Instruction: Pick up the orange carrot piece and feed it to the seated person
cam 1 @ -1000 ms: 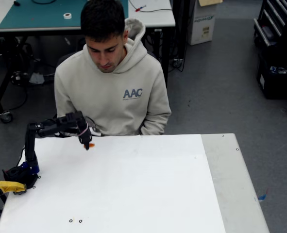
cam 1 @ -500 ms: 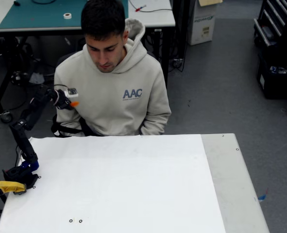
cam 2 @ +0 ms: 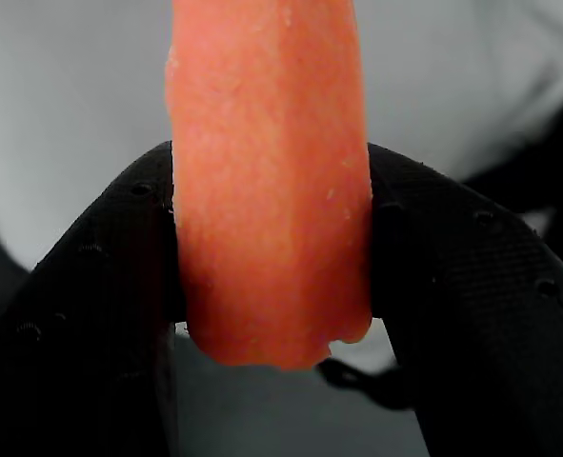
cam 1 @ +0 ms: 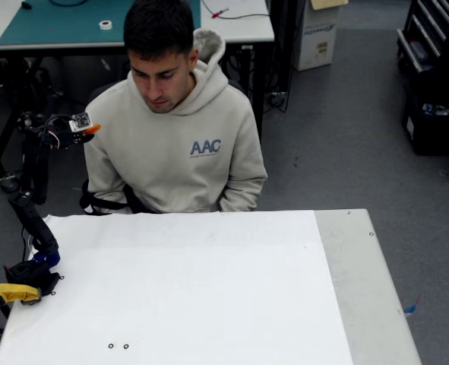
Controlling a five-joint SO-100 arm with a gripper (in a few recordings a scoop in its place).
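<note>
Up by the seated person (cam 1: 171,129)'s shoulder, gripper (cam 1: 87,128) clamps the orange carrot piece (cam 1: 92,129), pointing probably toward him; mouth sits higher, rightward.

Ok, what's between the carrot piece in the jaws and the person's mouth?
Nothing. In the fixed view the carrot piece sits beside the person's shoulder, with only hoodie and floor showing behind that gap.

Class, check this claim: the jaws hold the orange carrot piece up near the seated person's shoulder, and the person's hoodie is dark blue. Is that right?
Not quite. The seated person wears a light beige hoodie, as the fixed view shows. The rest stands: the jaws are shut on the orange carrot piece, raised near the person's shoulder.
</note>
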